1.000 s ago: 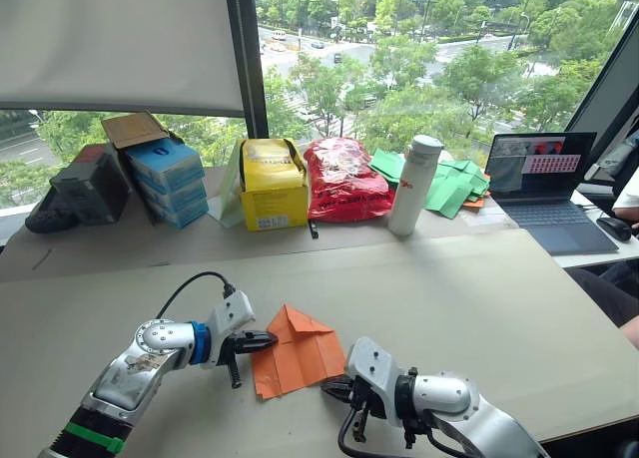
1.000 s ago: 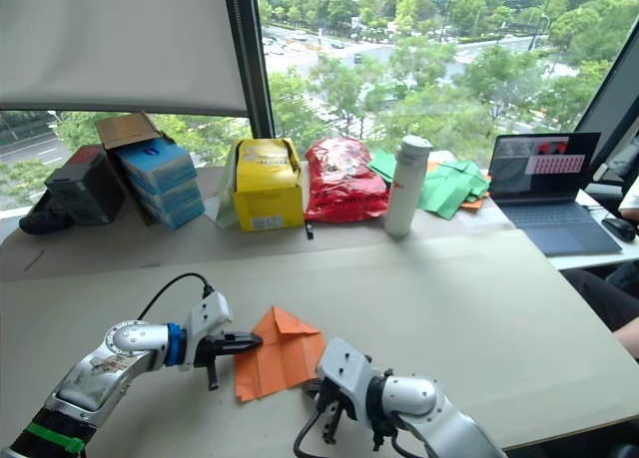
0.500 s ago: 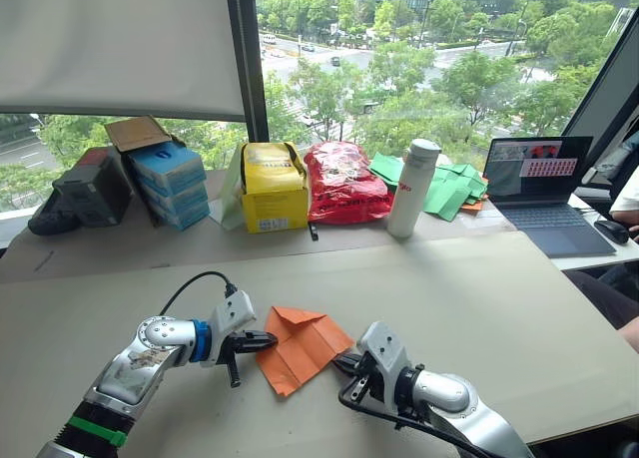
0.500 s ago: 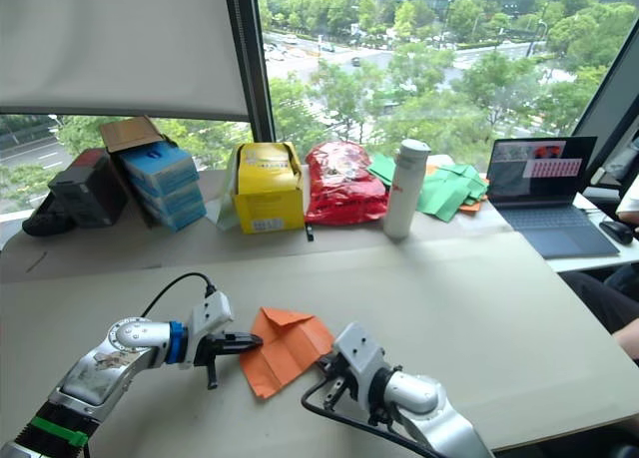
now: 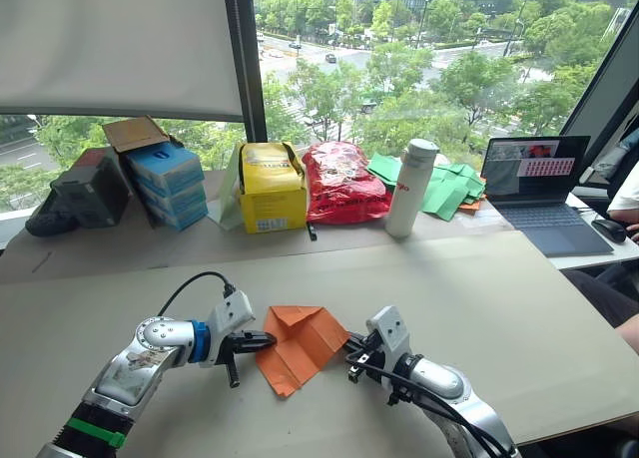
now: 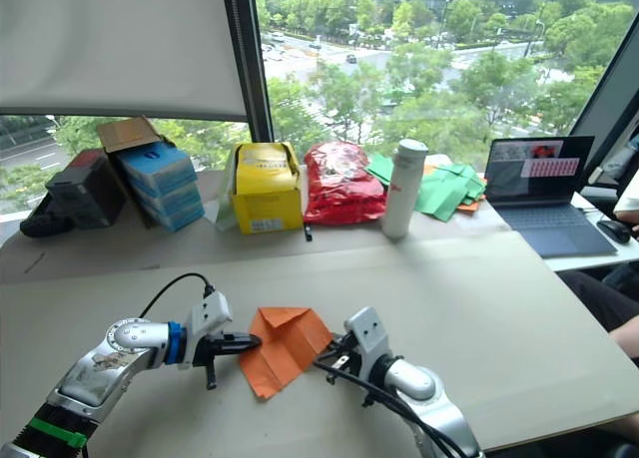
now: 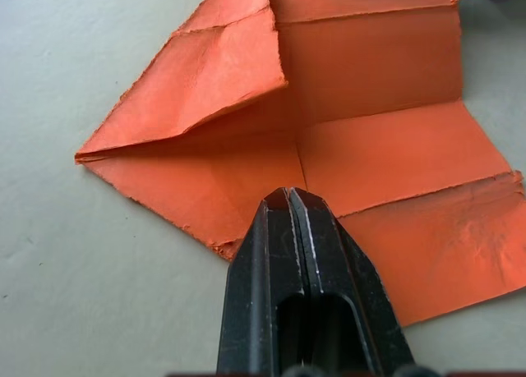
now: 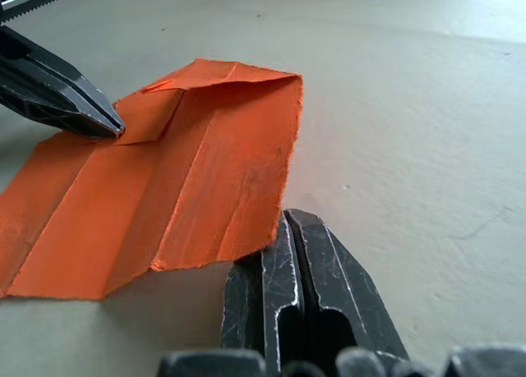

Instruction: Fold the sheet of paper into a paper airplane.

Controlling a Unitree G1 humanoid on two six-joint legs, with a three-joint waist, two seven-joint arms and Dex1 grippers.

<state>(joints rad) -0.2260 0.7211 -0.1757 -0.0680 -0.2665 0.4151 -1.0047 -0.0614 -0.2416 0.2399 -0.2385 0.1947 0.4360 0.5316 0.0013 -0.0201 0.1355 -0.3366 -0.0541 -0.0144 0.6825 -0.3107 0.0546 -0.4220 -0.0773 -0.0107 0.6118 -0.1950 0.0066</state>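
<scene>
Lying creased on the table (image 5: pixel 519 308), the sheet of paper (image 5: pixel 300 343) sits between both arms. Left claw (image 7: pixel 289 198) presses its edge with fingers together. Right claw (image 8: pixel 289 221), likewise pressed together, touches the opposite corner.

left gripper (image 7: pixel 289 198) closed, right gripper (image 8: pixel 288 221) seemingly closed

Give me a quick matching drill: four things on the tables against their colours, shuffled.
Things:
1. paper
2. bottle
3. box
4. bag

Colours:
a. yellow
b. red
c. orange
d. white

Pairs: 1-c, 2-d, 3-a, 4-b
</scene>
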